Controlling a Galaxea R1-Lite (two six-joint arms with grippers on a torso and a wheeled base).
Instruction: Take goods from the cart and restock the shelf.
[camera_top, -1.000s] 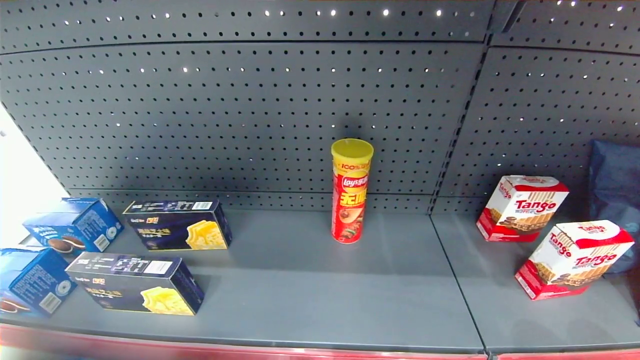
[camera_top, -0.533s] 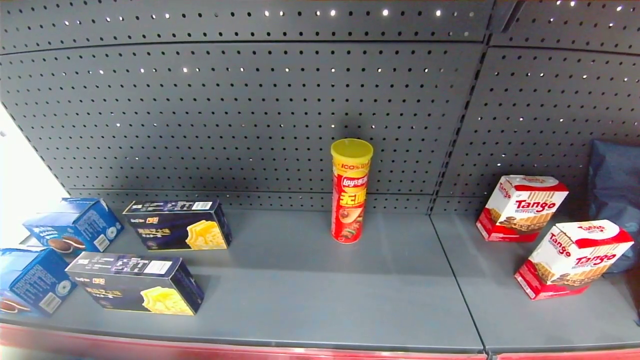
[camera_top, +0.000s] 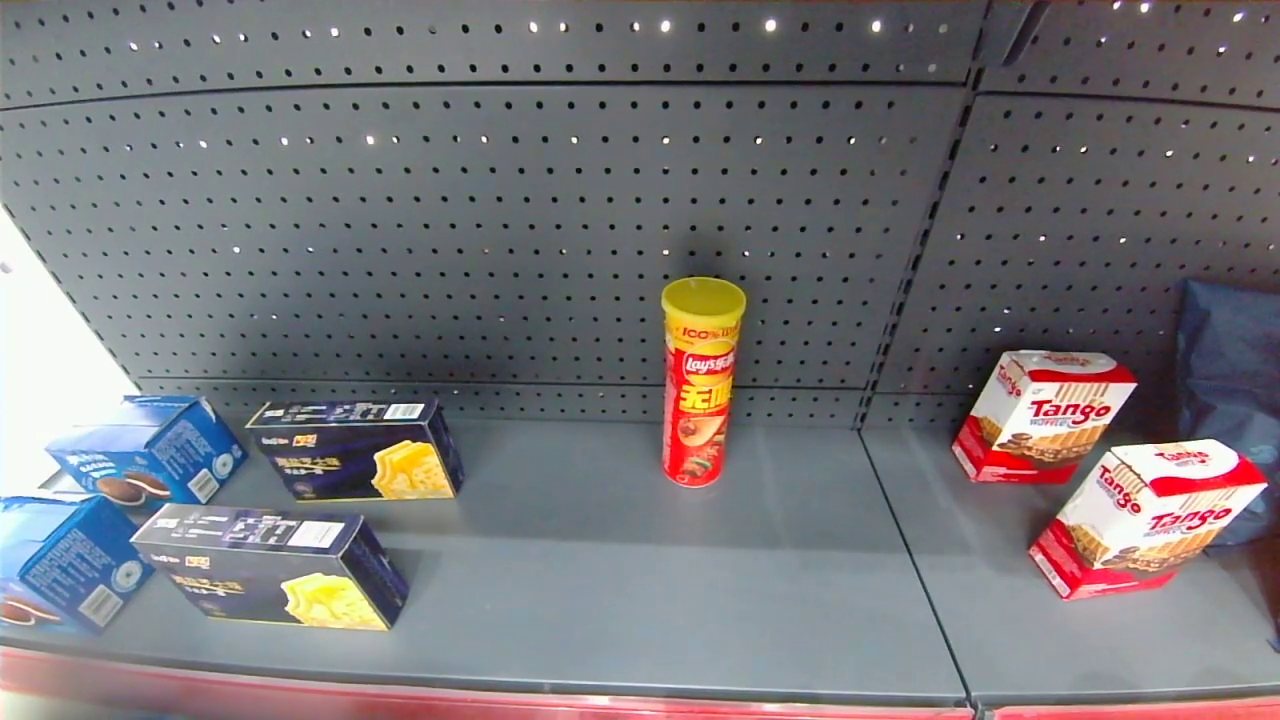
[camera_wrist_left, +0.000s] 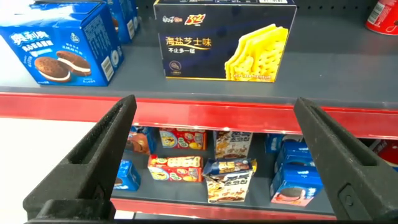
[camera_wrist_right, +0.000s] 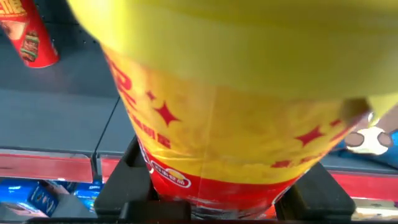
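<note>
A red and yellow chips can (camera_wrist_right: 230, 112) sits close before the right wrist camera, and my right gripper (camera_wrist_right: 217, 196) is shut on its lower part, in front of the shelf's red front edge (camera_wrist_right: 50, 163). Another chips can (camera_top: 703, 382) of the same kind stands upright at the back middle of the grey shelf (camera_top: 640, 560); the right wrist view catches it too (camera_wrist_right: 28, 37). My left gripper (camera_wrist_left: 214, 102) is open and holds nothing, just in front of the red shelf lip (camera_wrist_left: 205, 113), facing a dark blue cracker box (camera_wrist_left: 224, 40).
Two dark blue cracker boxes (camera_top: 358, 450) (camera_top: 272, 566) and two blue cookie boxes (camera_top: 150, 450) (camera_top: 60, 560) lie at the shelf's left. Two red and white wafer boxes (camera_top: 1043, 415) (camera_top: 1150, 518) and a blue bag (camera_top: 1228, 370) stand at the right. A lower shelf (camera_wrist_left: 230, 174) holds several packs.
</note>
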